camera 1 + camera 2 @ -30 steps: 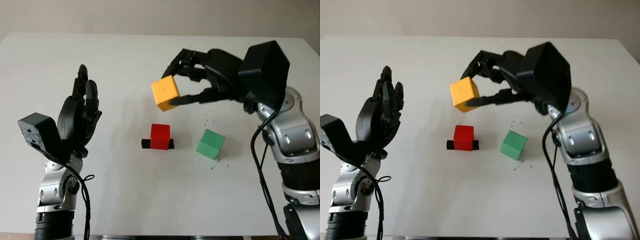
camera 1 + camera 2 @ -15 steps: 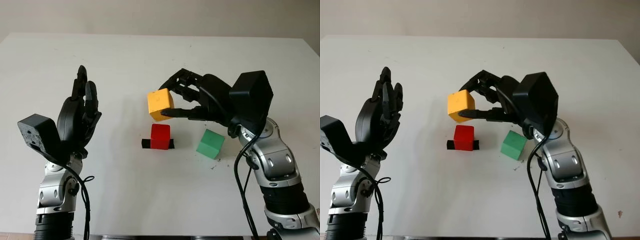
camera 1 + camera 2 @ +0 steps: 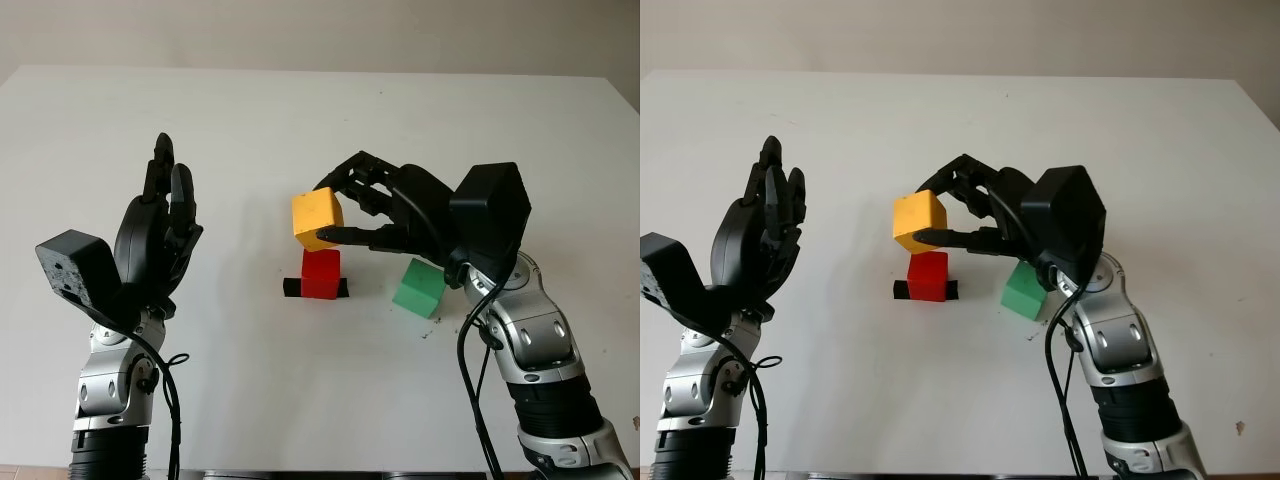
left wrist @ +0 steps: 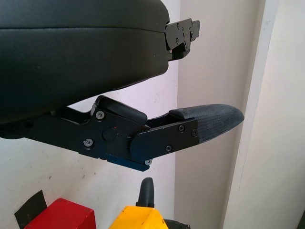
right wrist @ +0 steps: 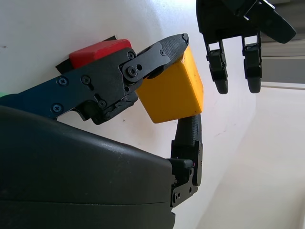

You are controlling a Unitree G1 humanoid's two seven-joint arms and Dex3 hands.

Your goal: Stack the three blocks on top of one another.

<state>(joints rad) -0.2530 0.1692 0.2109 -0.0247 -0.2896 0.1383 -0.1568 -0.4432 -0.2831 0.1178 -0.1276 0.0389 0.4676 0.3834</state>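
Note:
My right hand (image 3: 345, 210) is shut on the yellow block (image 3: 317, 219), holding it tilted in the air just above the red block (image 3: 321, 274). The red block sits on a strip of black tape (image 3: 291, 288) near the table's middle. In the right wrist view the yellow block (image 5: 174, 90) is pinched between the fingers (image 5: 164, 50), with the red block (image 5: 97, 51) behind. The green block (image 3: 419, 287) stands on the table to the right of the red one, under my right forearm. My left hand (image 3: 160, 230) is raised open at the left, away from the blocks.
The white table (image 3: 250, 130) stretches wide around the blocks. Small dark specks (image 3: 440, 325) lie near the green block. A pale wall rises behind the table's far edge.
My right hand has carried the yellow block down and to the left, from high above the table to just over the red block. The left hand has stayed still.

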